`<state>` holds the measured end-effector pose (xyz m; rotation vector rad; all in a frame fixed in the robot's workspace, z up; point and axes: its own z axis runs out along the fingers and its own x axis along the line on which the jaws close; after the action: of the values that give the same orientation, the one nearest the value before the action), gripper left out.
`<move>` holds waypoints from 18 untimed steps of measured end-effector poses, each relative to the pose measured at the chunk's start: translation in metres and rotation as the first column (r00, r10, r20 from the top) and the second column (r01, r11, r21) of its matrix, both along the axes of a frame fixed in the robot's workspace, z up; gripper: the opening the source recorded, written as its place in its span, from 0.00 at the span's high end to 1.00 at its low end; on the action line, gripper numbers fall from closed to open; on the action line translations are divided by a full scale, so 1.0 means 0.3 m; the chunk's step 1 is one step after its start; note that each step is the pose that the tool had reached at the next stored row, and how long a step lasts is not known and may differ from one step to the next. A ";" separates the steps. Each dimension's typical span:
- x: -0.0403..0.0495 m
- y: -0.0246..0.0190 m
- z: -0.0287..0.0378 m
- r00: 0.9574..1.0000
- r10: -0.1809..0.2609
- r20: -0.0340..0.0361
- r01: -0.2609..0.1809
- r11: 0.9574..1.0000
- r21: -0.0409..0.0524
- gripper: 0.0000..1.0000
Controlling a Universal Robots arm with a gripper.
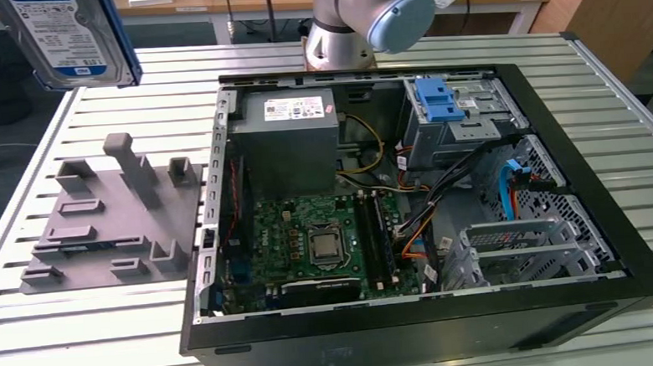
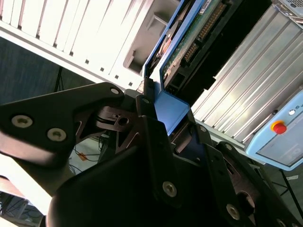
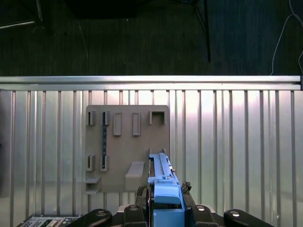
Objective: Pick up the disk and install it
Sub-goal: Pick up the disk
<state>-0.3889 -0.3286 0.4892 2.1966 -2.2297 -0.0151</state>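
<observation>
1. Gripper (image 3: 164, 195) clamped on the disk (image 1: 67, 37) by its blue rails, up in the air at the exterior view's left.
2. Grey fixture plate (image 1: 105, 236) sits below it; pick-up looks done.
3. Open computer case (image 1: 601, 185) and drive cage (image 1: 457, 113) are well apart to the right; install not yet done.

- Setting: robotics lab or test workshop.
- Slatted aluminium surface (image 1: 88, 112), carrying an opened computer case (image 1: 424, 329) and a grey fixture plate (image 1: 94, 233).
- Robot arm base (image 1: 342, 40), at the surface's far edge.
- Control pendant (image 2: 284, 142) with red stop button (image 2: 279, 127).
- Wooden workbenches (image 1: 261, 0) behind.
</observation>
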 end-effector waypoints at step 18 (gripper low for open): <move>0.013 0.000 0.000 1.000 0.000 0.000 0.000 1.000 0.000 0.63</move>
<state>-0.3849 -0.3286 0.4892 2.1966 -2.2297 -0.0150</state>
